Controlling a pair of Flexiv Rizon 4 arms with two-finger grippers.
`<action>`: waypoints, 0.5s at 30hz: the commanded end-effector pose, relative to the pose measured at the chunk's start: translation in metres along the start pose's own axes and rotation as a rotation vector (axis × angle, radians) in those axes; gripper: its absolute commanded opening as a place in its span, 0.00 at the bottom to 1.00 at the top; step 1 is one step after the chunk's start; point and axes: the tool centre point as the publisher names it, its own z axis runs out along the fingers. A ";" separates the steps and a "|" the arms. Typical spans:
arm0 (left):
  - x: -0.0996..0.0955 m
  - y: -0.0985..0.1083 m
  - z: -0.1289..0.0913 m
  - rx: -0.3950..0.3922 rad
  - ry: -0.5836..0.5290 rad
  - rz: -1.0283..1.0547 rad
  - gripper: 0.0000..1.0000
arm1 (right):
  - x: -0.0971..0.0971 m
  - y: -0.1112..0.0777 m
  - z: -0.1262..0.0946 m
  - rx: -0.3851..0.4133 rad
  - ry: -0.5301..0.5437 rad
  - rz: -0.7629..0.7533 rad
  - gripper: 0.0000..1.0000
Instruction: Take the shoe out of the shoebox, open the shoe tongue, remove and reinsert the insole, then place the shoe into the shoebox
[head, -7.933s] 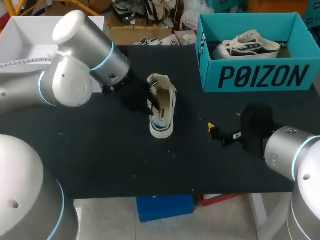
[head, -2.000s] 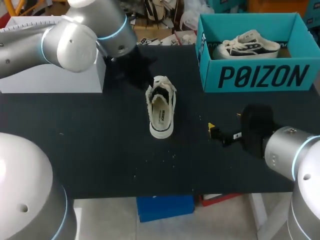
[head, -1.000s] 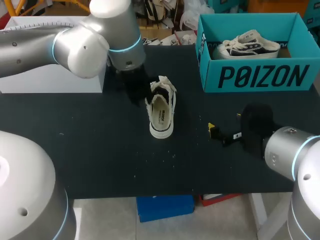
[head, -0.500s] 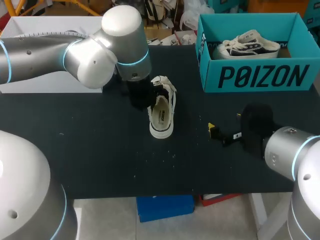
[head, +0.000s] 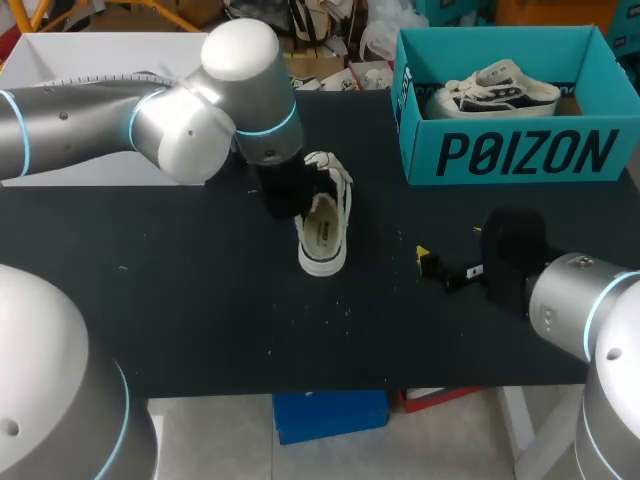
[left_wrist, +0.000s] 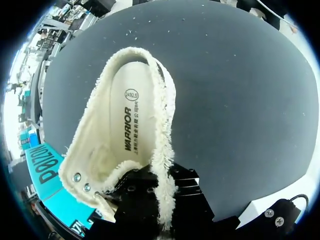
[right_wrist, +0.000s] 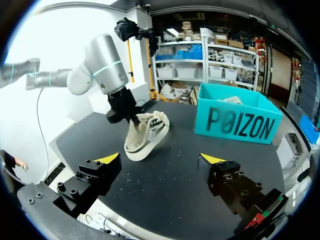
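Observation:
A cream, fleece-lined shoe (head: 322, 225) lies on the black table with its heel toward the front, its white insole (left_wrist: 131, 125) showing inside. My left gripper (head: 298, 190) is shut on the shoe's fleecy side wall near the laces (left_wrist: 161, 197), and its fingertips are hidden by the fleece. In the right wrist view the shoe (right_wrist: 145, 132) leans tilted under the left arm (right_wrist: 105, 65). My right gripper (head: 432, 262) stands open and holds nothing, to the right of the shoe (right_wrist: 162, 159). The teal shoebox (head: 510, 152) at the back right holds a second shoe (head: 492, 90).
A white box (head: 40, 70) stands at the back left behind my left arm. The teal shoebox (right_wrist: 240, 120) lies ahead and to the right of my right gripper. Small white crumbs (head: 335, 305) dot the table in front of the shoe.
My left arm came down to the shoe's upper left side and its fingers closed on the side wall. The shoe shifted slightly. The right arm stayed still.

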 end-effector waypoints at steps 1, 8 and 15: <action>0.004 0.007 -0.038 0.011 -0.029 -0.004 0.00 | 0.002 -0.001 0.001 -0.005 -0.003 0.002 1.00; -0.006 0.013 -0.116 -0.039 -0.093 -0.051 0.00 | 0.002 -0.001 0.001 -0.005 -0.003 0.002 1.00; -0.006 0.024 -0.180 -0.143 -0.109 -0.088 0.00 | 0.002 -0.001 0.001 -0.005 -0.003 0.002 1.00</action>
